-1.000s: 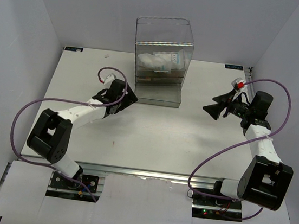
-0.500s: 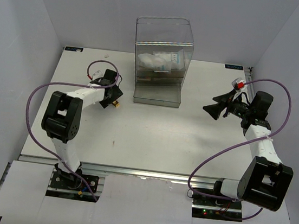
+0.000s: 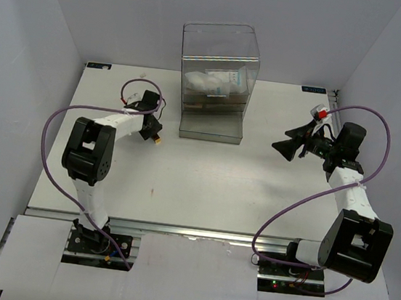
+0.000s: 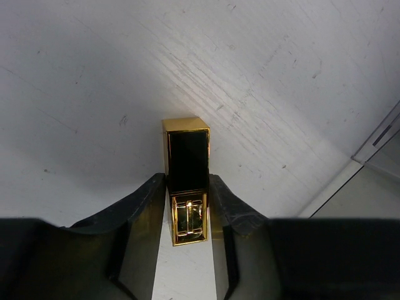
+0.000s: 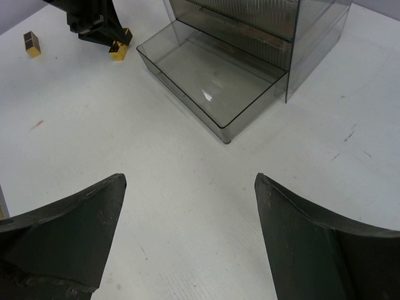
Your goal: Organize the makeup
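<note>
A small gold and black makeup case (image 4: 187, 169) lies on the white table (image 3: 203, 187), left of the clear drawer box (image 3: 216, 79). My left gripper (image 4: 187, 179) is down over it, and both fingers press its sides. In the top view the case's gold end (image 3: 158, 142) pokes out from the left gripper (image 3: 151, 132). A white-blue packet (image 3: 222, 82) and other makeup sit inside the box. My right gripper (image 5: 187, 181) hovers wide open over bare table at the right (image 3: 288, 148), holding nothing.
The box's bottom drawer (image 5: 212, 81) is pulled out and empty. A second small gold cube (image 5: 31, 44) lies on the table beyond the left gripper. White walls enclose the table on three sides.
The left gripper swung left, away from the drawer box, dropped over the gold case and narrowed its jaws onto it. The right arm has not moved.
</note>
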Tool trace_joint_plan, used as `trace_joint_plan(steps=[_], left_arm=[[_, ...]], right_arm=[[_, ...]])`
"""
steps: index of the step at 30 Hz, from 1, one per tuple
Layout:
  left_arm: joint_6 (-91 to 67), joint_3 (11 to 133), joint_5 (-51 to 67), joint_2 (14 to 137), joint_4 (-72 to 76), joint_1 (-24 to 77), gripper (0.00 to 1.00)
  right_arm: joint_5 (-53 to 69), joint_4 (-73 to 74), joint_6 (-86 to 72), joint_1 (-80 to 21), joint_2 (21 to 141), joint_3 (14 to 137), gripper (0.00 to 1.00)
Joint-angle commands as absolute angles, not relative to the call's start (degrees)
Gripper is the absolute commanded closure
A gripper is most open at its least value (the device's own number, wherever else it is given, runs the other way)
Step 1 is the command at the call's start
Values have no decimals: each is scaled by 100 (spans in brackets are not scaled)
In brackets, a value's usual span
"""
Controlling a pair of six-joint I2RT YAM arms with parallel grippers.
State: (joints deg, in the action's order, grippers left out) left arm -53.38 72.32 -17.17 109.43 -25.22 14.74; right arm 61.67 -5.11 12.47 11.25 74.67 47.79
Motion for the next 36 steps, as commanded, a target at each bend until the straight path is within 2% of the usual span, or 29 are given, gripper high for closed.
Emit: trace_joint_plan(steps=[1,5,6,10,15,18,21,27,34,36], left_arm=[[-5211,7093,-1668,10722,-2531,1450,59],[-4967,7006,-1387,10564,-2437,1449,62],[-4876,6958,-1255,10503,-2299,1444,65],[-4453,6574,-346,9987,-1666,1443,72],[-4175,5838,1357,9095,-393,1462,85],[-4331,5775,1825,8887,-55,1607,87],[-4685,5741,2355,8904,613,1721,87],[-6019,5722,2435,9390,1755,1787,84],[-7387,5830,1941,10030,2497,1976,74],[-7482,5924,1638,10093,2348,2042,66]], right_arm=[[6302,-501,1318,1143,7313,4834,10],[6309,-492,1326,1143,7296,4834,10],[6311,-492,1327,1143,7289,4834,10],[6360,-492,1318,1134,7293,4834,10],[6372,-492,1327,1116,7314,4834,10],[6355,-492,1318,1081,7339,4834,10],[6341,-490,1318,1070,7350,4834,10],[6311,-483,1318,1067,7365,4825,10],[6328,-466,1354,1064,7374,4833,10],[6331,-451,1368,1066,7374,4843,10]])
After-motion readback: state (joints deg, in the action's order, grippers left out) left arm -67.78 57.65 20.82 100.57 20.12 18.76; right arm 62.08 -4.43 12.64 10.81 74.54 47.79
